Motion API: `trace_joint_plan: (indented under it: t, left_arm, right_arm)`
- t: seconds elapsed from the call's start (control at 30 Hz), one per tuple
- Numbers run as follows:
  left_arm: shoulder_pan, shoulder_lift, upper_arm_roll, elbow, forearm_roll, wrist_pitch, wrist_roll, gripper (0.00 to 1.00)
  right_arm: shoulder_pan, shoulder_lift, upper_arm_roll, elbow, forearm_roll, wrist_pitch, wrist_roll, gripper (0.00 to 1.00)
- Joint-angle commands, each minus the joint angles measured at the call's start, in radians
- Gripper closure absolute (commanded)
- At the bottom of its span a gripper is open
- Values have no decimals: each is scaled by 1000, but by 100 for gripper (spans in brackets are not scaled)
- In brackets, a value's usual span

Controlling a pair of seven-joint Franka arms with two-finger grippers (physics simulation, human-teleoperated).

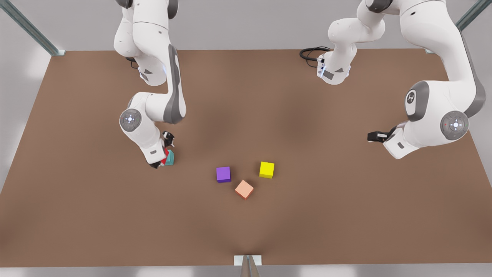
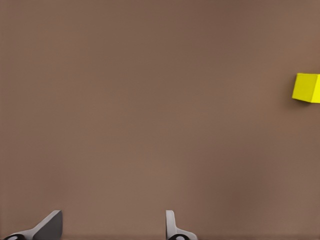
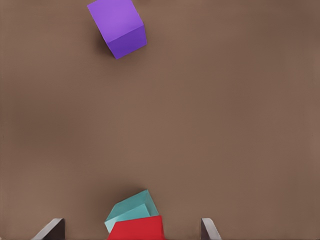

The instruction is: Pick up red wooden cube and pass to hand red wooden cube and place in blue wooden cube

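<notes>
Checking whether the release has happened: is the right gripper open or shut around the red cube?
Open. In the right wrist view its fingers stand clear of the red wooden cube, which leans against the blue wooden cube.

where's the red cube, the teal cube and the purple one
red wooden cube (image 3: pixel 136 228): right wrist view, its top face.
blue wooden cube (image 3: pixel 131 209): right wrist view, its teal top face.
purple cube (image 1: pixel 223 173): front view, its top face.

No readable text, label, brand name or number appears anywhere on the bench (image 1: pixel 346 215), the coloured cubes or the two white arms. The only marks are small round emblems on the arms' grey joint caps, too small to make out as lettering.
</notes>
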Motion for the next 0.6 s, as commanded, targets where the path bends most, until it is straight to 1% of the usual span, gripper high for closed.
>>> trace_joint_plan:
  t: [0.0, 0.03, 0.1, 0.13, 0.17, 0.2, 0.23, 0.27, 0.3, 0.33, 0.37, 0.57]
  left_arm:
    - [-2, 0, 0, 1, 1, 0, -1, 0]
    - [0, 0, 0, 1, 1, 0, -1, 0]
    - [0, 0, 0, 1, 1, 0, -1, 0]
    - [0, 0, 0, 1, 1, 0, -1, 0]
    - [0, -1, 0, 1, 1, -2, -1, 0]
    - [0, -1, 0, 1, 1, -2, -1, 0]
    - [-2, -1, 0, 1, 1, -3, -1, 0]
    - [-2, -1, 0, 1, 1, -5, -1, 0]
    - [-4, -3, 0, 1, 1, -5, -3, 0]
    - [-7, -3, -2, 7, 1, -2, -4, 0]
    - [-8, -3, -2, 17, 3, 0, -4, 0]
    - [-7, -3, -2, 19, 1, 0, -4, 0]
  right_arm:
    - [-59, 34, -41, 172, -8, -480, 765, 0]
    - [-84, 59, -41, 248, -37, -516, 1030, 0]
    - [-206, 117, -33, 389, -64, -565, 1056, 0]
    - [-264, 117, -30, 448, -90, -595, 1055, 0]
    - [-358, 93, 77, 537, -142, -632, 1061, 0]
    - [-608, -19, 383, 625, -270, -669, 1084, 0]
    - [-907, -154, 853, 613, -521, -646, 1208, 0]
    - [-1060, -228, 1058, 527, -594, -571, 1234, 0]
    - [-1140, -285, 1117, 431, -603, -496, 1234, 0]
    - [-1222, -351, 1208, 367, -637, -460, 1237, 0]
    - [-1240, -384, 1209, 347, -643, -460, 1237, 0]
    - [-1253, -397, 1208, 347, -647, -471, 1256, 0]
